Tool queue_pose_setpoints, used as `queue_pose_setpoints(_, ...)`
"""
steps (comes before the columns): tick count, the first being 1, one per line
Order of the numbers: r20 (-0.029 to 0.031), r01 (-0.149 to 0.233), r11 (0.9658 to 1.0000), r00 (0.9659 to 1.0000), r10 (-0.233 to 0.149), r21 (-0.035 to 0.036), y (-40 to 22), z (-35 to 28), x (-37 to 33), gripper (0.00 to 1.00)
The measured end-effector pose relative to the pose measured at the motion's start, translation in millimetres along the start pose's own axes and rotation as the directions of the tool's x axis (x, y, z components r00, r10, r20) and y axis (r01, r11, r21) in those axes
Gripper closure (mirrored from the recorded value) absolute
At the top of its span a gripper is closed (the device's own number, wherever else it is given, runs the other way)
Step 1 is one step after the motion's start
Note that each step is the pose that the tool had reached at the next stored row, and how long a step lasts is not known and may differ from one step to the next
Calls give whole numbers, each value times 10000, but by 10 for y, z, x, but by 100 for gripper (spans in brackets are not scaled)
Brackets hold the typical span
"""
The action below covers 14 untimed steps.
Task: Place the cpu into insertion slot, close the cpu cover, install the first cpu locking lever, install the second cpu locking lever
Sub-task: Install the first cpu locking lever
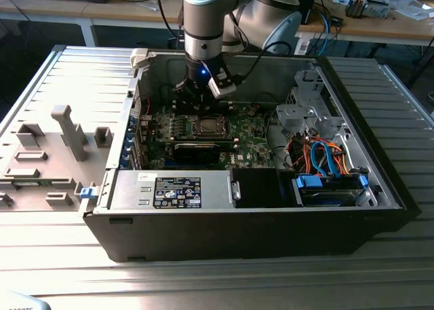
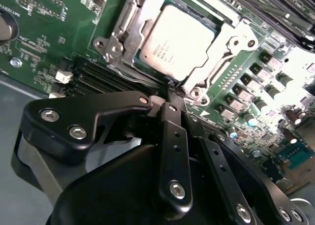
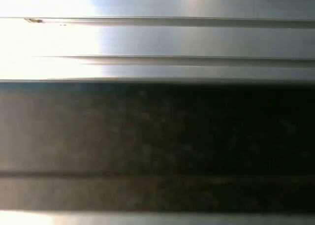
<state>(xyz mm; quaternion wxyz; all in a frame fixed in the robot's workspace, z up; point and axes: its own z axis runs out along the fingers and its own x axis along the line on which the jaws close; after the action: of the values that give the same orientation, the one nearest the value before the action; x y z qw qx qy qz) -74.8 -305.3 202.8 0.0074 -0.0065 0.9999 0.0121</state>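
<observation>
Beside the cpu (image 2: 174, 35) seated in the insertion slot (image 2: 147, 18), fingers (image 2: 173, 94) together.

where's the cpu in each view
Exterior view: the cpu sits in the insertion slot mid-motherboard, just below the gripper.
Second wrist view: the cpu lies framed by the silver cpu cover, just past the gripper.
First wrist view: blurred light and dark bands; nothing to identify as the cpu.
Shared landmark: the green motherboard.
</observation>
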Motion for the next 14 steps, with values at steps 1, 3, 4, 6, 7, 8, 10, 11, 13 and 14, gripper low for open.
queue_pose_setpoints(1, -4, 0, 10000, 10000, 0, 0, -1, 3, -30, 89)
queue_pose_setpoints(3, -9, -1, 10000, 10000, 1, 1, -3, 7, -65, 89)
queue_pose_setpoints(4, -12, 0, 10000, 10000, 0, 2, -4, 8, -77, 89)
queue_pose_setpoints(6, -22, 0, 10000, 10000, 0, 2, -5, 13, -122, 89)
queue_pose_setpoints(7, -25, -2, 10000, 10000, 2, 1, -5, 15, -139, 89)
queue_pose_setpoints(8, -28, -2, 10000, 10000, 2, 1, -5, 17, -152, 89)
queue_pose_setpoints(10, -35, -1, 10000, 10000, 1, 0, -6, 23, -193, 89)
queue_pose_setpoints(11, -37, -2, 10000, 10000, 2, 1, -6, 24, -206, 89)
queue_pose_setpoints(13, -41, 0, 10000, 10000, 0, 2, -6, 27, -239, 89)
queue_pose_setpoints(14, -44, -1, 10000, 10000, 1, 3, -7, 26, -253, 89)
